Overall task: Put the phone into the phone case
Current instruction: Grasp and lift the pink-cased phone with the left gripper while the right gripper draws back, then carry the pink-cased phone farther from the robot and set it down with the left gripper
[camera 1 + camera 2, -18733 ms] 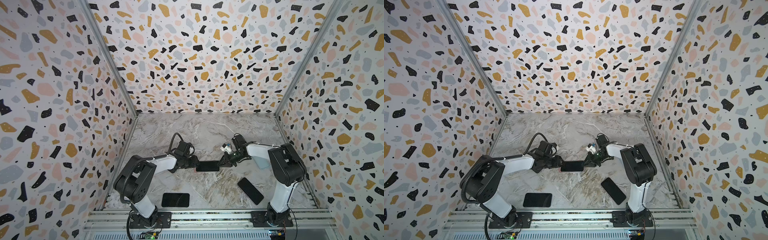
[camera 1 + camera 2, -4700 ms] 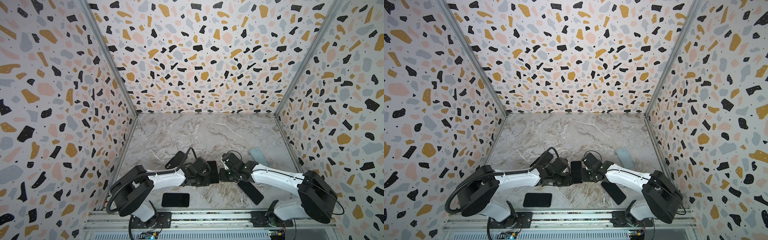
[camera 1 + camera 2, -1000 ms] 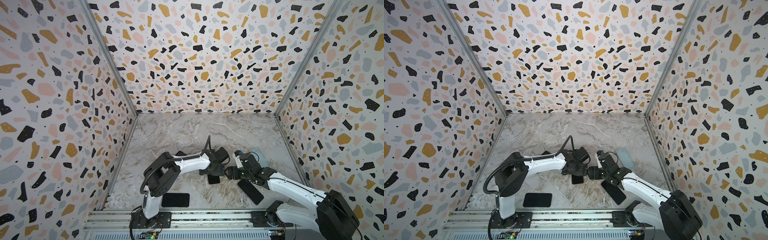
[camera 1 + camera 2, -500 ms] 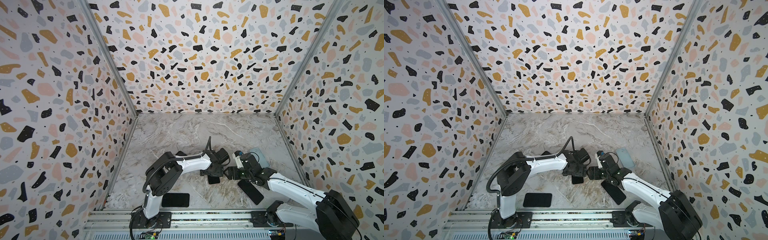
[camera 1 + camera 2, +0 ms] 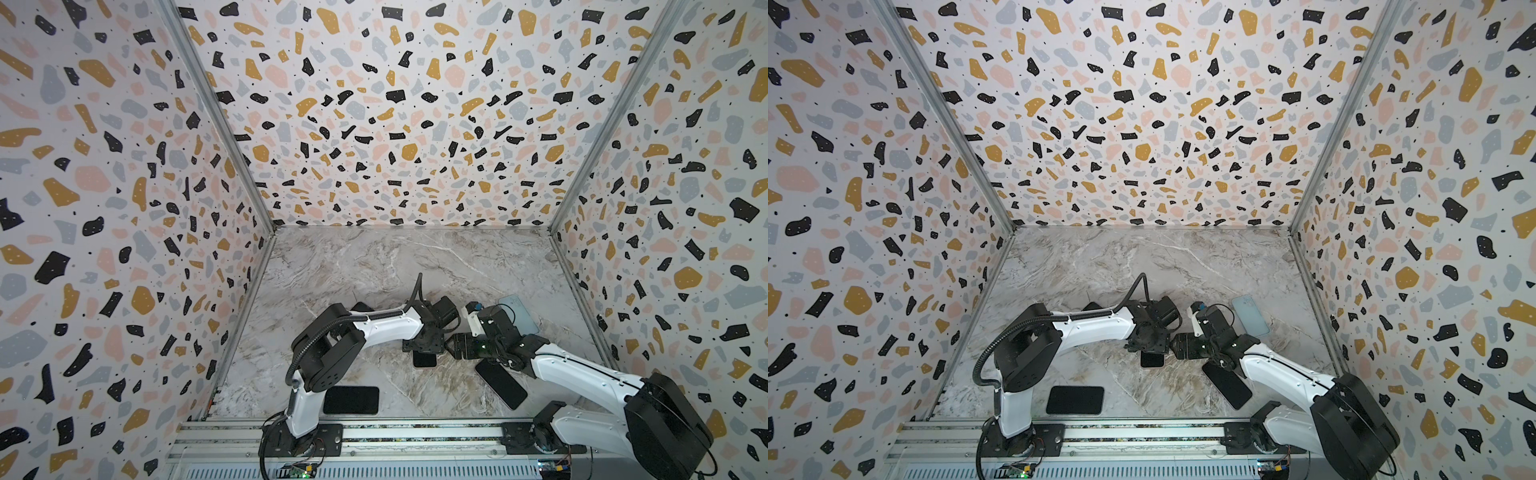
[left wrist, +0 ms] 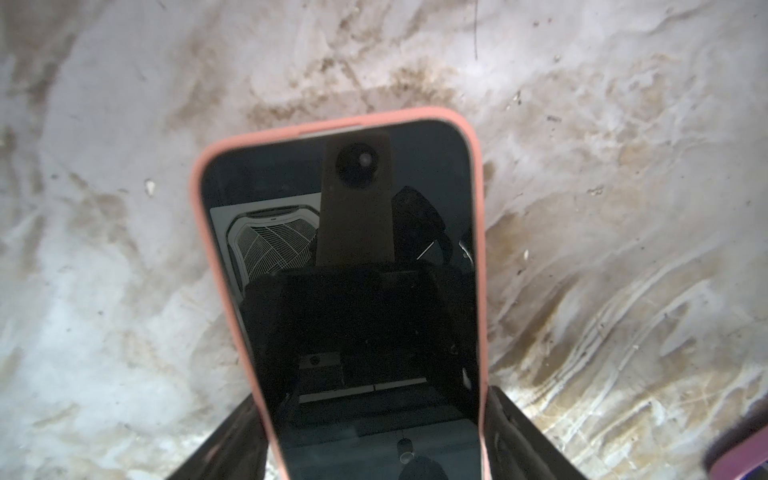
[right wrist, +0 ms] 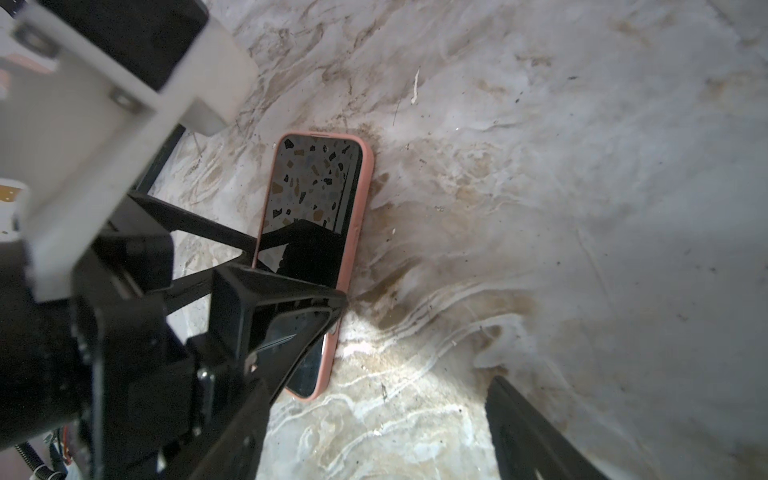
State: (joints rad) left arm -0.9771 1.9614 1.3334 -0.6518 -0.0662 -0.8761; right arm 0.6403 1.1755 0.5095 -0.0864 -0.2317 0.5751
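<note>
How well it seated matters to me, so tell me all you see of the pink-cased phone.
The phone has a dark, glossy screen mirroring the surroundings, in a salmon-pink case whose rim wraps every visible edge. It lies flat, screen up, on the marble table; the left gripper straddles its sides, contact unclear.

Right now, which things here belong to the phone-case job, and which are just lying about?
Job: phone, pink case around it.
Lying about: black phone near left base, black phone beside right arm, pale blue phone-shaped item farther back.
</note>
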